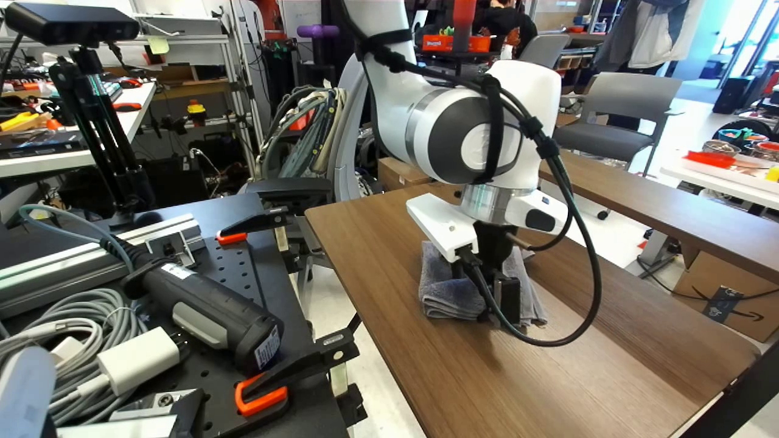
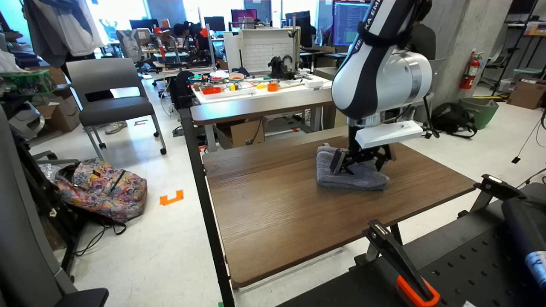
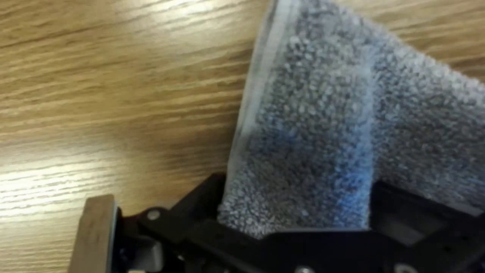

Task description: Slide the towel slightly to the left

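The towel is a grey folded cloth on the brown table. It shows in both exterior views, with its near edge (image 1: 449, 304) in layers, and its side (image 2: 356, 182) below the gripper. In the wrist view the towel (image 3: 318, 98) has a pale hem on its left and a crease down its middle. My gripper (image 2: 357, 166) points down at the towel with its fingers spread wide. In the wrist view the gripper (image 3: 297, 189) has one finger over bare table well left of the hem edge, and the other out of view. The fingertips' lower ends are hidden.
The brown table (image 1: 389, 255) bears the towel. Beside it stands a black workbench (image 1: 243, 267) with orange-handled clamps (image 1: 261, 395), a black handheld tool (image 1: 207, 310) and coiled cables (image 1: 85, 328). A dark post (image 2: 200, 192) stands at a table end.
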Robot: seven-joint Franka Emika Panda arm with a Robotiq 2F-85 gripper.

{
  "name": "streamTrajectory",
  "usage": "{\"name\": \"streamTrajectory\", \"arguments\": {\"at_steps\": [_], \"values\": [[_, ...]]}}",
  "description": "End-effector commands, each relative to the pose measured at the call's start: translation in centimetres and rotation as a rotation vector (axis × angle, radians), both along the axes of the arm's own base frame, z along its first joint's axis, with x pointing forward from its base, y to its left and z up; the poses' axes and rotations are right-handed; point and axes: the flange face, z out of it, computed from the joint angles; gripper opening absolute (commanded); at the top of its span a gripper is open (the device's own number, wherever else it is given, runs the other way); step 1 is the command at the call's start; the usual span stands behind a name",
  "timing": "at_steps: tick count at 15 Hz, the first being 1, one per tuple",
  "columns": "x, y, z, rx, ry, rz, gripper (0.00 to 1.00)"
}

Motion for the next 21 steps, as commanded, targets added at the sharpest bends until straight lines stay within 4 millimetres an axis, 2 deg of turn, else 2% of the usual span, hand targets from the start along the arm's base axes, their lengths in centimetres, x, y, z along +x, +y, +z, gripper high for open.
{"name": "streamTrajectory", "arguments": {"at_steps": [1,9,14,16,18,21], "values": [[-2.9,3.0,-1.5,-0.027,0.013,0.050,1.00],[-6.3,10.4,-2.2,-0.047,0.025,0.116,1.00],[-6.6,12.5,-1.8,-0.061,-0.002,0.101,1.00],[-6.6,12.8,-0.6,-0.051,-0.018,0.080,1.00],[-7.3,13.3,1.6,-0.039,-0.046,0.073,1.00],[-9.1,13.7,6.0,-0.010,-0.113,0.068,1.00]]}}
